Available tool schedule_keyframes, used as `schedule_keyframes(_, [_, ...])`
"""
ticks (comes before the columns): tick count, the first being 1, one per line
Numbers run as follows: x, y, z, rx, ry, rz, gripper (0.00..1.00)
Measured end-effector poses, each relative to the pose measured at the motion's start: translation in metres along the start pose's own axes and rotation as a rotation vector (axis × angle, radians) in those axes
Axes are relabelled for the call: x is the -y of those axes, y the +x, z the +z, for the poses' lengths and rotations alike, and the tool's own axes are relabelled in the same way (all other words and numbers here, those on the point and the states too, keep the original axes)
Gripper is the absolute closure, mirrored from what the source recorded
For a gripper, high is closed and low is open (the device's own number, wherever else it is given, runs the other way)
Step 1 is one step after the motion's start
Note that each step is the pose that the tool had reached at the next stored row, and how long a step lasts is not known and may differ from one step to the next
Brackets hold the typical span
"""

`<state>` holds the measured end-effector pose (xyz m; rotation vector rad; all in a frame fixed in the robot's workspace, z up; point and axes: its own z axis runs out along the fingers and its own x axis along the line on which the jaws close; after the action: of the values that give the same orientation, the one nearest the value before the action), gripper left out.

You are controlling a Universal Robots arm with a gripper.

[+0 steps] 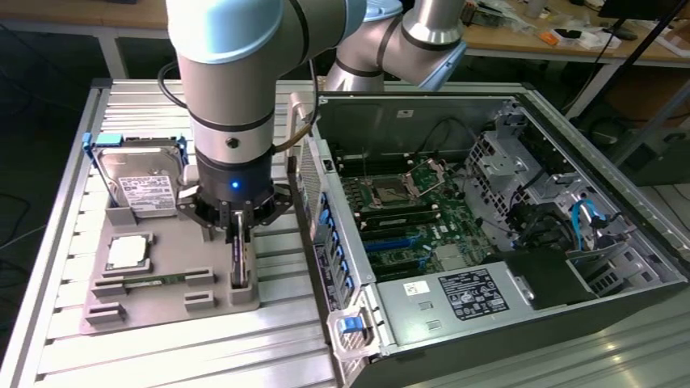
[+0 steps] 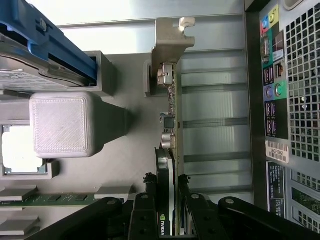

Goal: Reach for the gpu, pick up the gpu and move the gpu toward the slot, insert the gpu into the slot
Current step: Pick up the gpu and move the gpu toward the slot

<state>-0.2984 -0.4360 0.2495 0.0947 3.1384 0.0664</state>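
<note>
The gpu [image 1: 241, 271] is being gripped edge-on between the narrowed fingers of the gripper [image 1: 239, 241], the card being kept upright in a grey holder [image 1: 244, 293] on the fixture tray [image 1: 151, 311] at the exterior view's left, so that its flat faces are being offered to the fingers. The slot [image 1: 393, 240] is being left well apart, on the green motherboard [image 1: 431, 202] inside the open computer case [image 1: 636, 234] at the exterior view's right.

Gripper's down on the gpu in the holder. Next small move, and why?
Probably a short straight lift: the gripper looks closed on the gpu, which stands on edge in the gray holder, so sideways motion could bind it.
</note>
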Motion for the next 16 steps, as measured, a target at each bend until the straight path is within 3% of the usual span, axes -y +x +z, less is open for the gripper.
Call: schedule_keyframes(16, [-0.0006,0.0,-0.0147,0.0,0.0,0.0,0.73])
